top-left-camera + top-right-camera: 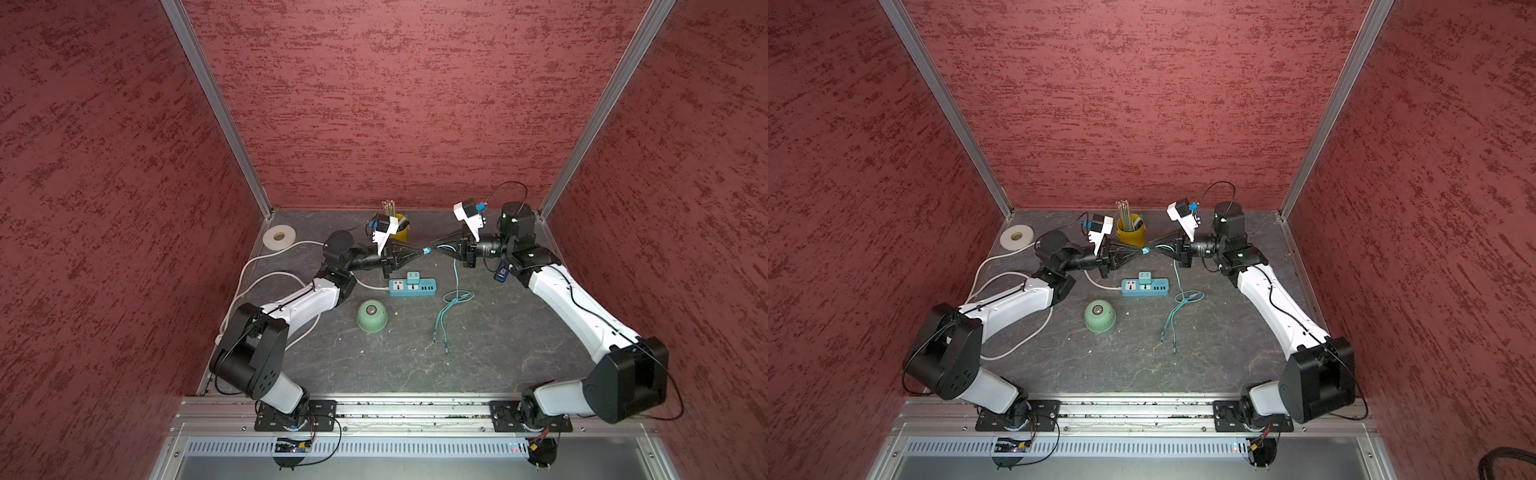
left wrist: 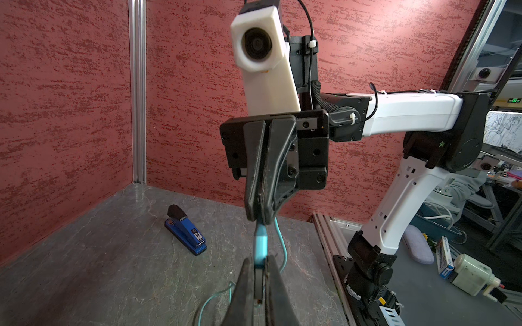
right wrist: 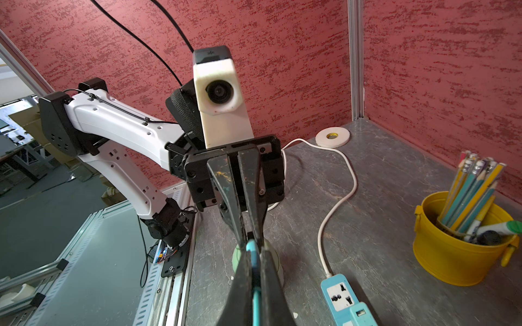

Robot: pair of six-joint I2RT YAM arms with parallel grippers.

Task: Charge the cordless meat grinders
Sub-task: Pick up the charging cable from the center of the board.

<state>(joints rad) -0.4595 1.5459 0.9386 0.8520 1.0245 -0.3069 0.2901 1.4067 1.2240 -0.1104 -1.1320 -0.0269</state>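
While left fingers [image 3: 250, 183] and right fingers [image 2: 254, 169] clamp the cable [image 2: 261, 247], grinder [image 1: 372, 316] sits apart.

Your top views look steeply down from the front over the whole table [image 1: 415, 365]. The wrist cameras sit close behind their jaws, facing each other; both share the teal plug [image 2: 260, 248].

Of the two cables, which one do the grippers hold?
The teal cable: the left gripper and the right gripper are both shut on it at its plug end. The white cord lies on the table and runs to the power strip.
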